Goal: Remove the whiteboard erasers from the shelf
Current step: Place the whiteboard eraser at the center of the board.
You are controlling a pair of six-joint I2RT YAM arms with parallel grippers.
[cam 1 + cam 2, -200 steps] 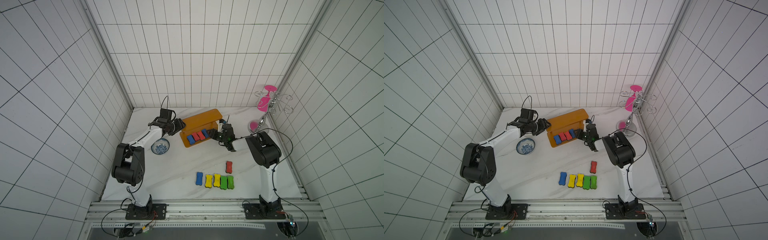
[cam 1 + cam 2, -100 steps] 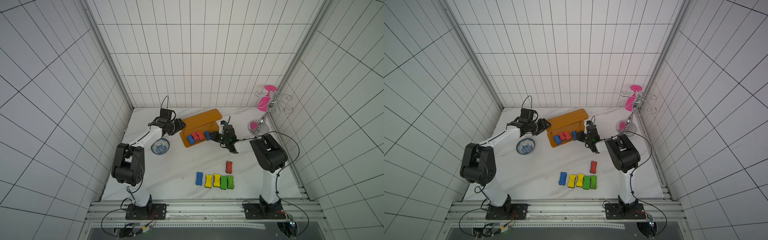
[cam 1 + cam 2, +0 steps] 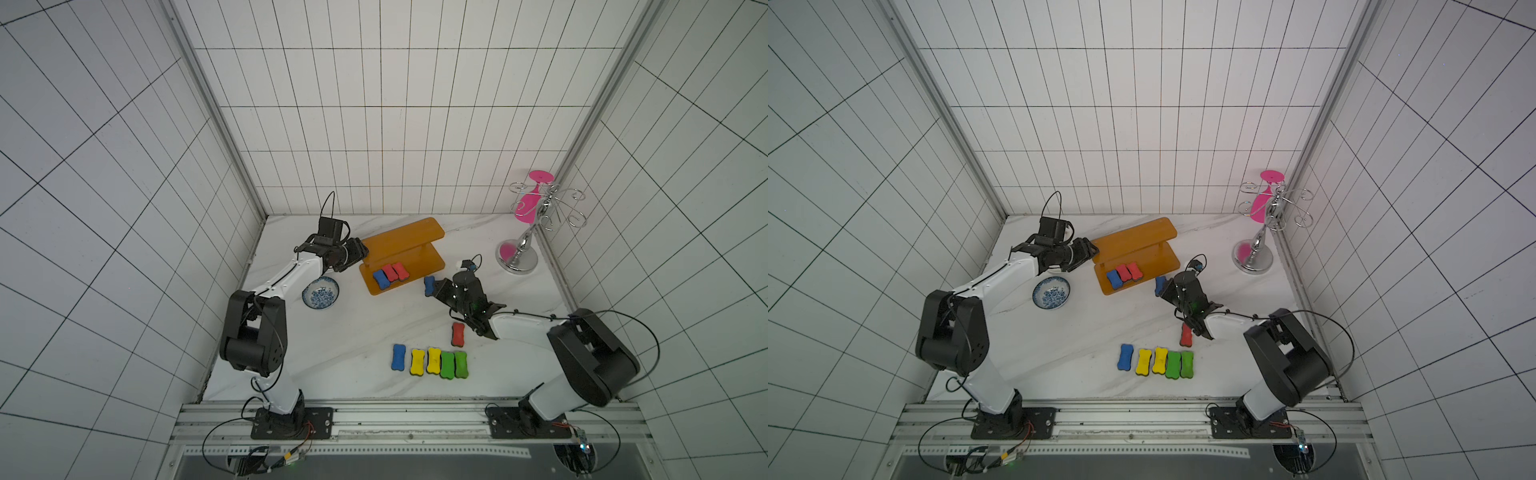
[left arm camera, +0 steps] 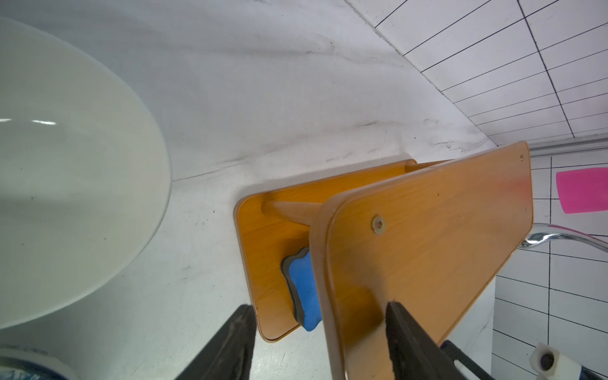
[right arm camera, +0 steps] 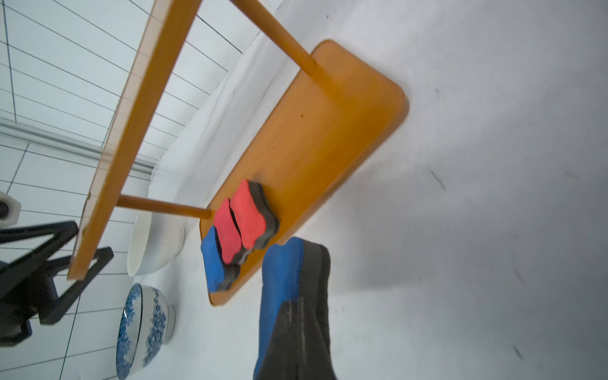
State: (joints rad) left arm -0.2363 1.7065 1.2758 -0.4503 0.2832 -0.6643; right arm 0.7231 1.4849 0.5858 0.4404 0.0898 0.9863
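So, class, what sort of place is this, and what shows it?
Most likely a robotics lab test cell: white tiled walls box in a table, a left arm and right arm sit mounted on a rail, with coloured erasers and a shelf as props.

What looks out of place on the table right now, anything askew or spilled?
Nothing spilled or damaged. One red eraser on the table sits apart from the neat row of five, just beyond its green end. The right hand holds a blue eraser clear of the shelf.
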